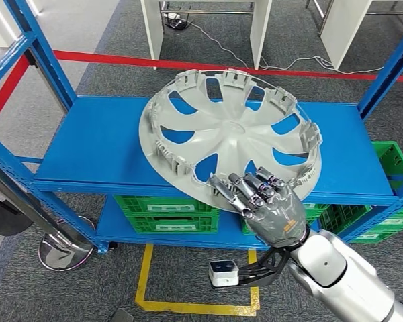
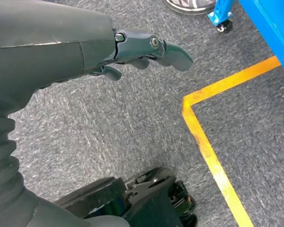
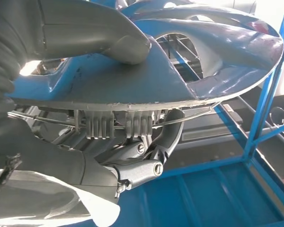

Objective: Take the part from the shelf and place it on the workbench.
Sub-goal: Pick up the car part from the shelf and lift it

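On the shelf: your grey plastic wheel cover (image 1: 230,131), round and spoked with clip tabs around its rim, sits tilted over the blue metal shelf board (image 1: 98,144), its far edge raised and its near edge jutting past the shelf's front lip.
Right hand: your right hand (image 1: 262,201) grips the cover's near rim; dark fingers (image 1: 240,188) lie over the upper face, and the right wrist view shows the thick grey thumb (image 3: 97,30) pressed on one face with fingers (image 3: 169,135) hooked round the rim from the other.
Left hand: your left hand (image 2: 140,49) hangs over the grey carpet (image 2: 115,127), holding nothing, fingers nearly straight and slightly apart.
Below the board: green plastic crates (image 1: 164,211) fill the lower shelf level.
Floor: yellow tape (image 1: 154,295) marks a box in front of the shelf, and red tape (image 1: 138,62) runs behind it.
Beyond: white table legs (image 1: 260,27) stand past the red line.
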{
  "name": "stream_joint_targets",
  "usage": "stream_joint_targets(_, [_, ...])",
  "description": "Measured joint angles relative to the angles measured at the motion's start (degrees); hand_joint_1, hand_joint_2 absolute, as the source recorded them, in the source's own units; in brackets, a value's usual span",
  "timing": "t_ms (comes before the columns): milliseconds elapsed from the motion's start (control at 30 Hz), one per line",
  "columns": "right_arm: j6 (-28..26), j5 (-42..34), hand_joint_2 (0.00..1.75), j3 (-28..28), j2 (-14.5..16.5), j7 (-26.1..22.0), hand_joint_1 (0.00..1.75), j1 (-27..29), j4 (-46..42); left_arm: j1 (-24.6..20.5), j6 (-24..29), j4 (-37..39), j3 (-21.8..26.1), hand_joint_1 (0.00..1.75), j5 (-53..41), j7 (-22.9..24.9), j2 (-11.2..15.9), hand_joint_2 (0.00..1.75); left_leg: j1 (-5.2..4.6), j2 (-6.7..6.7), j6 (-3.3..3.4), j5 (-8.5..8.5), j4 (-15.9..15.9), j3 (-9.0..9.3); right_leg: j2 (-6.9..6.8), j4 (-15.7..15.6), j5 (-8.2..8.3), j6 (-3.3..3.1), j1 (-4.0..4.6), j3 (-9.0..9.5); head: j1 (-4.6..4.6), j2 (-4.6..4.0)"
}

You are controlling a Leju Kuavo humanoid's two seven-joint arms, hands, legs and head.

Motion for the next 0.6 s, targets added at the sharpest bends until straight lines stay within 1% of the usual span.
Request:
stream_joint_targets(333, [0.0,0.8,1.75,-0.2,0.0,-0.8,1.75,0.6,0.0,0.1,0.0,0.2,0.9,0.00,-0.8,0.7,-0.3,1.75,-0.04,0.00,0.04,-0.04,0.1,-0.02,0.00,-0.1,0.03,0.04,-0.05,0.00,0.00,0.00])
stream_joint_targets(500, [0.0,0.7,1.75,-0.3,0.0,-0.5,1.75,1.2,0.0,0.4,0.0,0.3,0.9,0.00,-0.8,1.3,-0.3,1.75,-0.34,-0.01,0.74,-0.25,0.4,-0.22,-0.15,-0.3,0.30,0.62,-0.35,0.05,-0.04,0.00])
stream_joint_targets(533, [0.0,0.6,1.75,-0.3,0.0,-0.4,1.75,1.2,0.0,0.5,0.0,0.3,0.9,0.00,-0.8,1.4,-0.3,1.75,-0.39,-0.05,1.00,-0.05,0.2,-0.23,-0.21,-0.4,0.46,0.84,-0.36,0.13,-0.04,0.00])
stream_joint_targets(567, [0.0,0.6,1.75,-0.3,0.0,-0.2,1.75,1.2,0.0,0.5,0.0,0.3,0.9,0.00,-0.8,1.6,-0.3,1.75,-0.24,-0.07,1.29,0.33,-0.2,-0.08,-0.11,-0.5,0.34,1.06,-0.40,0.01,-0.04,0.00])
stream_joint_targets(600, [0.0,0.4,1.75,-0.4,0.0,-0.1,1.75,1.2,0.0,0.6,0.0,0.3,0.9,0.00,-0.8,1.7,-0.3,1.75,-0.09,-0.13,1.62,0.79,-0.8,0.10,0.36,-0.2,-0.15,1.23,-0.38,-0.26,0.01,0.00])
